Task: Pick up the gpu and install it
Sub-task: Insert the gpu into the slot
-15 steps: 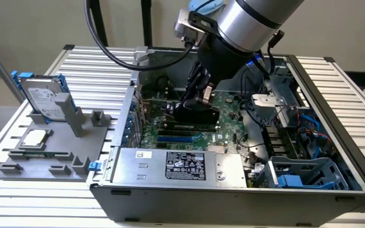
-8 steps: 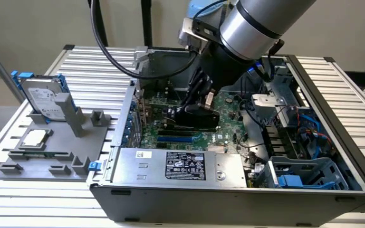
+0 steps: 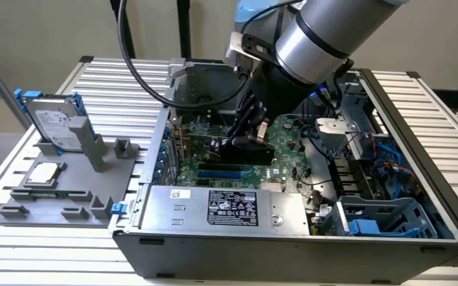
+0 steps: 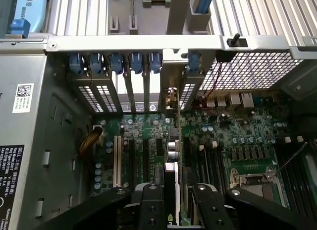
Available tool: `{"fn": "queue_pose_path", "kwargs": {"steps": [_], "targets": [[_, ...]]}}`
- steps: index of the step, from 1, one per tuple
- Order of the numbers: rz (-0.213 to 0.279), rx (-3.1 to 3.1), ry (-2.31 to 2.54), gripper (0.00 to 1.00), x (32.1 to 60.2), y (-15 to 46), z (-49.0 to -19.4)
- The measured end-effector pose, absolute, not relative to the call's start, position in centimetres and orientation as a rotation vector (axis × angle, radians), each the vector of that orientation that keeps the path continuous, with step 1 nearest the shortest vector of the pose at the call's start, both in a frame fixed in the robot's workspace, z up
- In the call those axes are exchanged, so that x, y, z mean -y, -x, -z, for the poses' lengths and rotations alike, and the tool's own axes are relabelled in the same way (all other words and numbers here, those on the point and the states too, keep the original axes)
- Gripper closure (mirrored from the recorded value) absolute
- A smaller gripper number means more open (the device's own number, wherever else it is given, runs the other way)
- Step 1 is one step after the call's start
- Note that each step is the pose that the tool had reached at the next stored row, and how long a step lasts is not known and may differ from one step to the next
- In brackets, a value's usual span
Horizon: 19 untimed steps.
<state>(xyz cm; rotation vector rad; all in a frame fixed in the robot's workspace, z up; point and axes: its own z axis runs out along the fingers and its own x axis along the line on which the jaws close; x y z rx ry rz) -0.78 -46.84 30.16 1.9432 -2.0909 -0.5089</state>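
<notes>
Installation is in hand: inside the PC case (image 3: 293, 244), the gripper (image 3: 243, 142) has its 2 fingers closed on the gpu (image 4: 171, 175), edge-on low over the motherboard (image 4: 233, 141) (whether seated, I cannot tell). Seating likely demands square alignment with the slot.

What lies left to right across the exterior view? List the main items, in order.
hard drive → gripper shut on the gpu → blue-grey drive cage
</notes>
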Motion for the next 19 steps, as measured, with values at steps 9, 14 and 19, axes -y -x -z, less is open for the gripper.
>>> {"fn": "queue_pose_path", "kwargs": {"steps": [9,14,19], "targets": [[0.508,2.085,-1.948,1.00,46.4,0.8,-28.6],[0.509,2.079,-1.951,1.00,46.2,0.9,-28.1],[0.513,2.069,-1.954,1.00,46.2,1.4,-27.9]]}}
